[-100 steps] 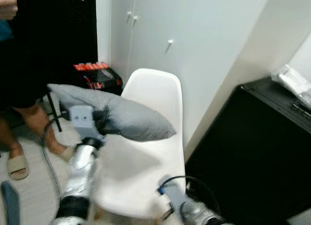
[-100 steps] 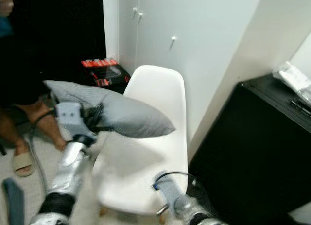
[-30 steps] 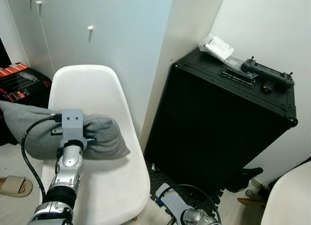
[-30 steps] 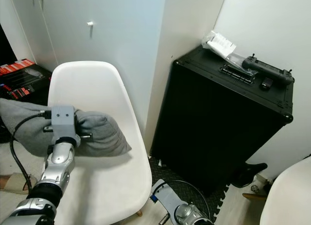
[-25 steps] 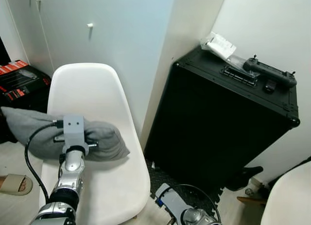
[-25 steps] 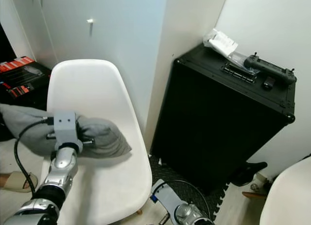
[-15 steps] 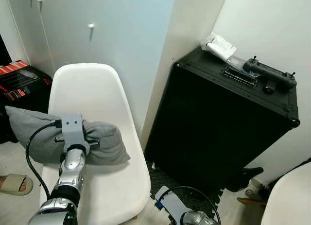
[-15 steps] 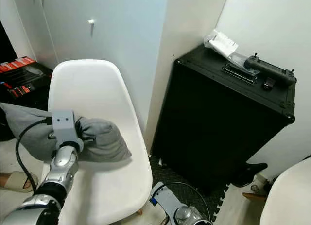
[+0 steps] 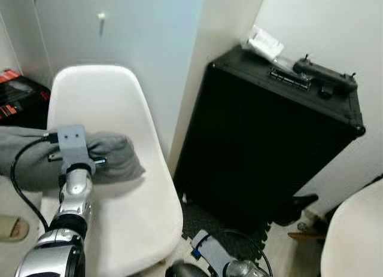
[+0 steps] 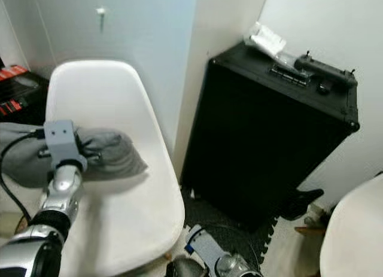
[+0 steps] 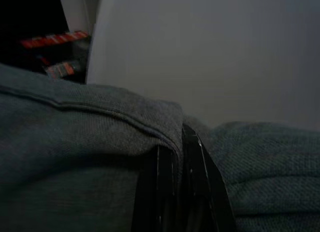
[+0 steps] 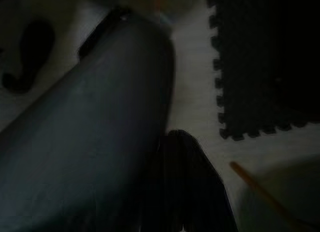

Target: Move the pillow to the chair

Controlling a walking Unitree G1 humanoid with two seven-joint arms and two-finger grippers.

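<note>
Left gripper [image 11: 176, 157] pinches a grey pillow [image 9: 111, 157] over a white chair [image 9: 128, 211], a black case [image 9: 281, 139] close alongside; right gripper's [image 12: 180, 192] fingers pressed together.

White shell chair [image 9: 128, 199]: grey pillow [image 9: 111, 157] lies on the seat just in front of the backrest, one end hanging off the seat's left edge. Black case [image 9: 269, 145] stands on the floor just right of the chair; on its top, a crumpled clear bag [image 9: 263, 42] at the back corner, a black handle-like device [image 9: 323, 76] beside it.
</note>
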